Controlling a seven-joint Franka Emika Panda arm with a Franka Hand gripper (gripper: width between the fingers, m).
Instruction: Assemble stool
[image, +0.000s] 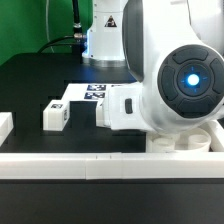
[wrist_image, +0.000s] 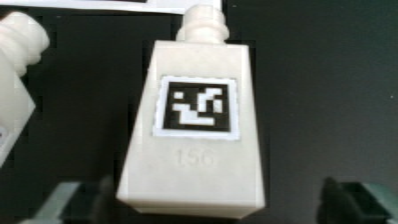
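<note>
Step in hand: grasping a leg (wrist_image: 196, 110); it lies flat on the table hidden behind the hand in the exterior view. Gripper (wrist_image: 214, 200) spread wide, fingers (wrist_image: 356, 195) either side of the leg's plain end, no contact visible; next move calls for closing squarely, then carrying it to what looks like the seat (image: 185, 143), lower right.

- I see the black table (image: 30, 85) carrying everything.
- The marker board (image: 88, 92) lies flat toward the back.
- The left leg (image: 55, 116) lies alone just off the board's near corner.
- The middle leg (image: 116, 108) is close on the exterior view's right of it.
- My wrist view shows a tagged leg (wrist_image: 192, 120) flat on the table, tag up, peg at one end; I can't tell which leg.
- A rail (image: 90, 160) runs along the near edge.
- The seat (image: 190, 143) is just behind it, mostly hidden.
</note>
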